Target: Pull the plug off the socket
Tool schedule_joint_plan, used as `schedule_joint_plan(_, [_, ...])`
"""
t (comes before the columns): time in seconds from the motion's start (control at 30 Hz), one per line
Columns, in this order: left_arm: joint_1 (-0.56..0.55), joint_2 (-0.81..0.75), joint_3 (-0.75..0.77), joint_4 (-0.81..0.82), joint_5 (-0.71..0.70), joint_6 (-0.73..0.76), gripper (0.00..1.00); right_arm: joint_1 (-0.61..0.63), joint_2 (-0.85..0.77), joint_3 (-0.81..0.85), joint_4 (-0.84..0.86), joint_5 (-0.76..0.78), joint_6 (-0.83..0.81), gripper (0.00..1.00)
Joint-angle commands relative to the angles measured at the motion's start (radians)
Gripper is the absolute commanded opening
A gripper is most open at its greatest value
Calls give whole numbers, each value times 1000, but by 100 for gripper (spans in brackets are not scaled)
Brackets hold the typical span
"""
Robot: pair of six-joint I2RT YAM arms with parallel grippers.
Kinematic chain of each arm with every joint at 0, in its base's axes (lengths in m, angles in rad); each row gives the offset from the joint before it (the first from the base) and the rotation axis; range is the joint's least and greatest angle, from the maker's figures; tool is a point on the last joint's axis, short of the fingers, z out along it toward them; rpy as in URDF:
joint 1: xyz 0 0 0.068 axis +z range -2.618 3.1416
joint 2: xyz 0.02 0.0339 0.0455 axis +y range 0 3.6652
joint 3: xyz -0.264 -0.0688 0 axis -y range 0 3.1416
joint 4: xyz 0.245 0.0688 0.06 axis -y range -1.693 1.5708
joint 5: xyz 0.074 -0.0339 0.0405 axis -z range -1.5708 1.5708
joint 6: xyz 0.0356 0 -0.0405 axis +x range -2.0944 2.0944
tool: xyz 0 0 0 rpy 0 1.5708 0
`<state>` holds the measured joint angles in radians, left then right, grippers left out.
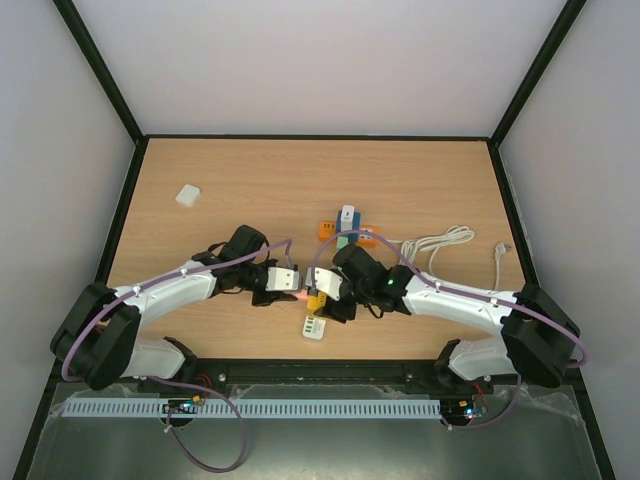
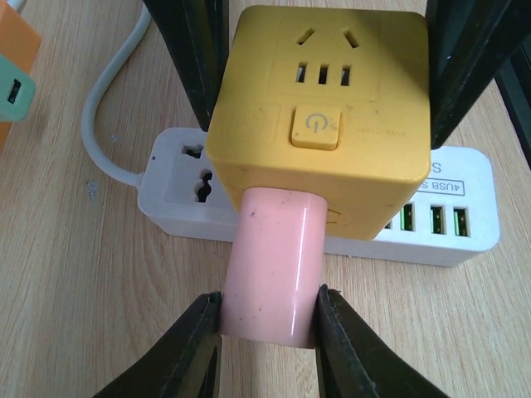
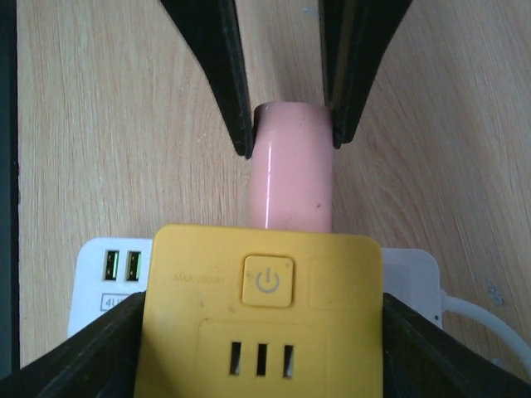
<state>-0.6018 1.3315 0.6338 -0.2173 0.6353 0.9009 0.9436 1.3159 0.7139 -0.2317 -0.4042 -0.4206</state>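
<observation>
A pink cylindrical plug (image 2: 272, 265) sticks out of the side face of a yellow cube socket (image 2: 319, 116); no prongs show between them. My left gripper (image 2: 267, 323) is shut on the plug's free end. My right gripper (image 3: 261, 332) is shut on the yellow socket (image 3: 261, 323), one finger on each side. In the top view the two grippers meet at the table's near middle, left gripper (image 1: 292, 283) facing right gripper (image 1: 325, 290). From the right wrist, the plug (image 3: 290, 166) sits between the left fingers (image 3: 220, 75).
A white power strip (image 2: 448, 224) with USB ports lies on the table under the socket, also in the top view (image 1: 314, 327). Orange and green adapters (image 1: 345, 235) and a coiled white cable (image 1: 440, 242) lie behind. A small white block (image 1: 188, 195) lies far left.
</observation>
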Motion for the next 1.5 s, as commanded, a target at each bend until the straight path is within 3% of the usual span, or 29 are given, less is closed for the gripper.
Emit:
schedule_joint_plan(0.0, [0, -5, 2, 6, 4, 15, 14, -4, -10, -32, 8, 45, -8, 64])
schedule_joint_plan(0.3, [56, -19, 4, -43, 6, 57, 8, -4, -41, -39, -64, 72, -31, 41])
schedule_joint_plan(0.63, [156, -52, -8, -108, 5, 133, 3, -5, -29, -26, -116, 77, -8, 28])
schedule_joint_plan(1.47, [296, -3, -11, -192, 5, 320, 3, -4, 77, 24, -203, 81, 23, 18])
